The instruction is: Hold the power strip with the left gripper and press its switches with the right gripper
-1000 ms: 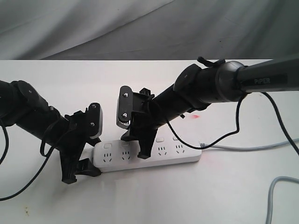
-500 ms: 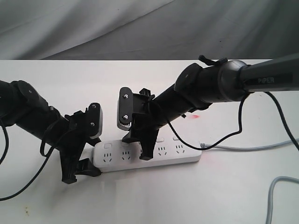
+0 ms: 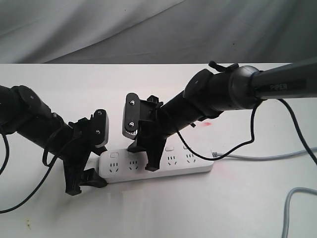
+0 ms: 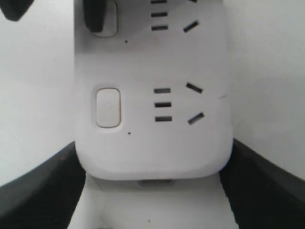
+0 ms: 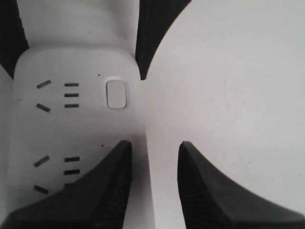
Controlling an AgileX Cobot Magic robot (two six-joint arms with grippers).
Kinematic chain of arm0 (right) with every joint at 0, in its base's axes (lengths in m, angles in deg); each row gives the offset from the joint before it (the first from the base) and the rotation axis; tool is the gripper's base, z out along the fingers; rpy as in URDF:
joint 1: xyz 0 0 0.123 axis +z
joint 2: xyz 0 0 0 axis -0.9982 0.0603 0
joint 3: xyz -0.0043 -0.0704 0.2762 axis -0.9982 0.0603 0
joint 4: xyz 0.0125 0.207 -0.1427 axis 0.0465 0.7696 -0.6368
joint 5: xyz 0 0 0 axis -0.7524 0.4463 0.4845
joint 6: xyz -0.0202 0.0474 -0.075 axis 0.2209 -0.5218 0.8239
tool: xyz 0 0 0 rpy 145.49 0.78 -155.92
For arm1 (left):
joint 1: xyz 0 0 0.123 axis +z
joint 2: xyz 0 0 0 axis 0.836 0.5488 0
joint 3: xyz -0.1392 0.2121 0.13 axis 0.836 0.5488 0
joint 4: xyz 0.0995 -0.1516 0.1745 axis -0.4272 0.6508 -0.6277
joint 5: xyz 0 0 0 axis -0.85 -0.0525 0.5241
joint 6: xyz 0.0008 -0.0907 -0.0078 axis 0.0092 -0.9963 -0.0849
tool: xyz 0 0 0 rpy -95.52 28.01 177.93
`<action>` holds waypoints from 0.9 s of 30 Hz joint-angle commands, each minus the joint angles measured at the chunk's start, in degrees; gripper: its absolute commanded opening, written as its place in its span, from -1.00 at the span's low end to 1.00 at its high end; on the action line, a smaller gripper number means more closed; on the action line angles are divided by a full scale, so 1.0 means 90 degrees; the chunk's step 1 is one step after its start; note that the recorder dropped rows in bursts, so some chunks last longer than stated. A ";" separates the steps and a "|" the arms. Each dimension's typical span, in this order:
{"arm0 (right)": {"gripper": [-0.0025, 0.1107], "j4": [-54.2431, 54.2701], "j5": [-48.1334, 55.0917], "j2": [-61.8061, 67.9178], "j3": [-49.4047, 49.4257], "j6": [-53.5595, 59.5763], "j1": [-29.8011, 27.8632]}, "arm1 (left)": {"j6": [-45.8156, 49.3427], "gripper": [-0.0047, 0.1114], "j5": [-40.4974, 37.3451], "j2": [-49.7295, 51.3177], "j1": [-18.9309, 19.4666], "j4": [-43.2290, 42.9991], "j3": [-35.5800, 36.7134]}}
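We see the power strip (image 3: pixel 200 167) lying flat on the white table (image 3: pixel 198 213), sockets up, with its grey cord (image 3: pixel 267 156) trailing off to the right. The left gripper (image 3: pixel 86 183) is clamped across the strip's left end, one jaw against each long side. The right gripper (image 3: pixel 143 157) stands over the strip with a narrow gap between its jaws, holding nothing. One fingertip (image 4: pixel 94 14) sits on the second of the switches (image 4: pixel 108 108) from that end. The other fingertip hangs over the table just beside the strip's edge.
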 commanded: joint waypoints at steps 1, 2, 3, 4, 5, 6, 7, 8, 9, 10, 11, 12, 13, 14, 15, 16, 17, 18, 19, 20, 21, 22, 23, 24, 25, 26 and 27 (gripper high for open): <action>-0.40 -0.0048 0.0149 0.0203 0.0018 0.0032 0.0051 | 0.0098 -0.12 0.0081 0.0123 -0.0021 -0.0213 0.0060; -0.40 -0.0060 0.0149 0.0230 0.0018 0.0032 0.0051 | 0.0098 -0.12 0.0081 0.0123 -0.0021 -0.0213 0.0060; -0.40 -0.0060 0.0149 0.0256 0.0018 0.0032 0.0051 | 0.0098 -0.12 0.0081 0.0123 -0.0021 -0.0213 0.0060; -0.40 -0.0060 0.0149 0.0270 0.0018 0.0032 0.0051 | 0.0098 -0.12 0.0081 0.0123 -0.0021 -0.0213 0.0060; -0.40 -0.0060 0.0149 0.0299 0.0018 0.0032 0.0051 | 0.0098 -0.12 0.0081 0.0123 -0.0021 -0.0213 0.0060; -0.40 -0.0060 0.0149 0.0326 0.0018 0.0032 0.0051 | 0.0098 -0.12 0.0081 0.0123 -0.0021 -0.0213 0.0060; -0.40 -0.0060 0.0149 0.0352 0.0018 0.0032 0.0051 | 0.0098 -0.12 0.0081 0.0123 -0.0021 -0.0213 0.0060; -0.40 -0.0060 0.0136 0.0372 0.0047 0.0032 0.0051 | 0.0098 -0.12 0.0081 0.0123 -0.0021 -0.0213 0.0060; -0.40 -0.0060 0.0123 0.0399 0.0060 0.0032 0.0051 | 0.0098 -0.12 0.0081 0.0123 -0.0021 -0.0213 0.0060; -0.40 -0.0060 0.0097 0.0413 0.0088 0.0032 0.0037 | 0.0098 -0.12 0.0081 0.0123 -0.0021 -0.0213 0.0060; -0.40 -0.0060 0.0082 0.0425 0.0142 0.0032 0.0028 | 0.0098 -0.12 0.0081 0.0123 -0.0021 -0.0213 0.0060; -0.40 -0.0060 0.0034 0.0425 0.0170 0.0032 0.0028 | 0.0098 -0.12 0.0081 0.0123 -0.0021 -0.0213 0.0060; -0.40 -0.0060 -0.0012 0.0425 0.0229 0.0032 -0.0009 | 0.0098 -0.12 0.0081 0.0123 -0.0021 -0.0213 0.0060; -0.40 -0.0060 -0.0012 0.0425 0.0275 0.0032 -0.0026 | 0.0098 -0.12 0.0081 0.0123 -0.0021 -0.0213 0.0060; -0.40 -0.0060 -0.0038 0.0425 0.0288 0.0032 -0.0073 | 0.0098 -0.12 0.0081 0.0123 -0.0021 -0.0213 0.0060; -0.40 -0.0060 -0.0038 0.0425 0.0318 0.0032 -0.0090 | 0.0098 -0.12 0.0081 0.0123 -0.0021 -0.0213 0.0060; -0.40 -0.0072 -0.0088 0.0425 0.0350 0.0032 -0.0105 | 0.0098 -0.12 0.0081 0.0123 -0.0021 -0.0213 0.0060; -0.40 -0.0073 -0.0104 0.0425 0.0376 0.0061 -0.0150 | 0.0098 -0.12 0.0081 0.0123 -0.0021 -0.0213 0.0060; -0.40 -0.0073 -0.0104 0.0425 0.0376 0.0076 -0.0147 | 0.0098 -0.12 0.0081 0.0123 -0.0021 -0.0213 0.0060; -0.40 -0.0073 -0.0104 0.0459 0.0376 0.0076 -0.0147 | 0.0098 -0.12 0.0081 0.0123 -0.0021 -0.0213 0.0060; -0.40 -0.0073 -0.0104 0.0477 0.0376 0.0076 -0.0152 | 0.0098 -0.12 0.0081 0.0123 -0.0021 -0.0213 0.0060; -0.40 -0.0073 -0.0104 0.0496 0.0376 0.0076 -0.0152 | 0.0098 -0.12 0.0081 0.0123 -0.0021 -0.0213 0.0060; -0.40 -0.0073 -0.0104 0.0538 0.0376 0.0076 -0.0152 | 0.0098 -0.12 0.0081 0.0123 -0.0021 -0.0213 0.0060; -0.40 -0.0073 -0.0104 0.0571 0.0376 0.0076 -0.0152 | 0.0098 -0.12 0.0081 0.0123 -0.0021 -0.0213 0.0060; -0.40 -0.0073 -0.0104 0.0608 0.0376 0.0076 -0.0152 | 0.0098 -0.12 0.0081 0.0123 -0.0021 -0.0213 0.0060; -0.40 -0.0073 -0.0091 0.0640 0.0376 0.0076 -0.0152 | 0.0098 -0.12 0.0081 0.0123 -0.0021 -0.0213 0.0060; -0.40 -0.0060 -0.0091 0.0641 0.0376 0.0088 -0.0152 | 0.0098 -0.12 0.0081 0.0123 -0.0021 -0.0213 0.0060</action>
